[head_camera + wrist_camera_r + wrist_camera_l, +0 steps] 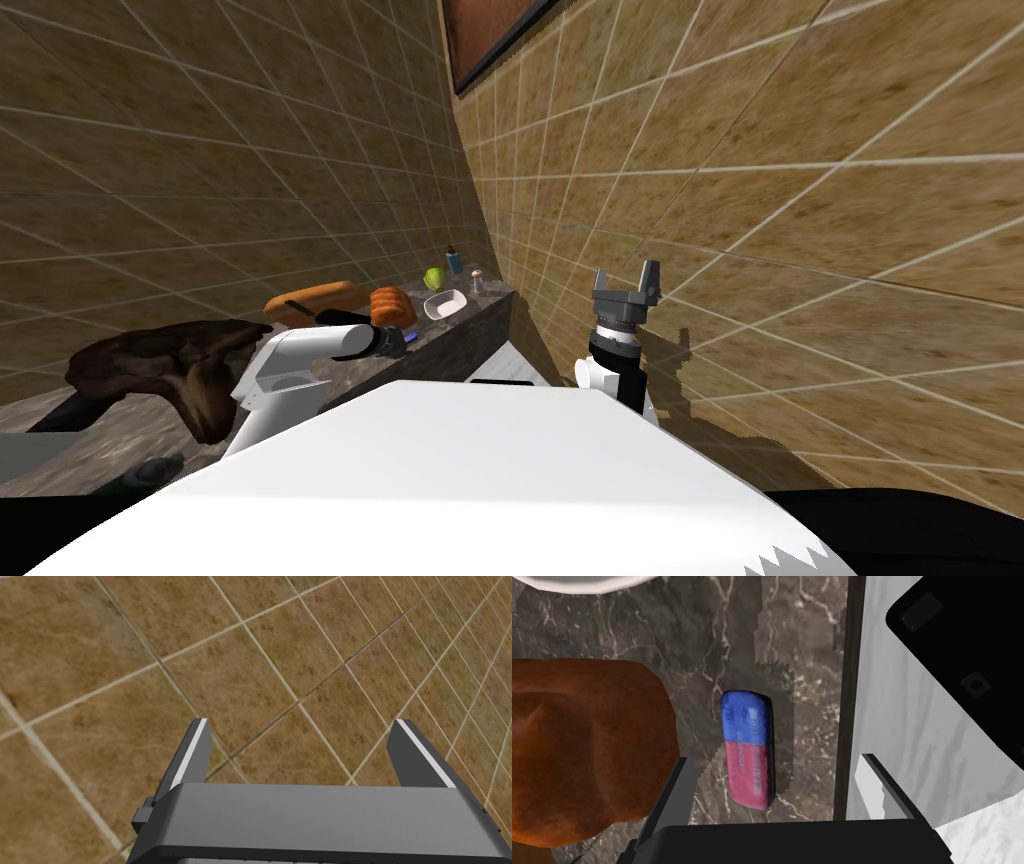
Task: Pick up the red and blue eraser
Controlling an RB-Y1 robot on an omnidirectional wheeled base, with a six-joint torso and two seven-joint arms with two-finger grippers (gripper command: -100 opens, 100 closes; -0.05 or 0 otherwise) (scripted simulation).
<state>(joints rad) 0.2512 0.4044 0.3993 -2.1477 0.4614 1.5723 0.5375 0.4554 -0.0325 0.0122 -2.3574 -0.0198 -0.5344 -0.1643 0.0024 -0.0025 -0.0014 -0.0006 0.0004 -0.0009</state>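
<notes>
Two tools, one at work: my left tool [777,759] hangs open above the dark marbled worktop [712,636], a finger to either side of the red and blue eraser [747,746]. The eraser lies flat near the worktop's front edge, just beside a brown loaf [587,751], with its red half nearer the tool's body and its blue half farther off. Its long axis runs along my fingers, so I judge they would close across its narrow width. It sits off-centre, closer to the loaf-side finger; the other finger stands past the worktop's edge. How high the tool hangs I cannot tell, and a black shape [962,666] beyond the edge is hard to make out. My right tool [302,722] is open, raised at my right side, well apart from the worktop.
</notes>
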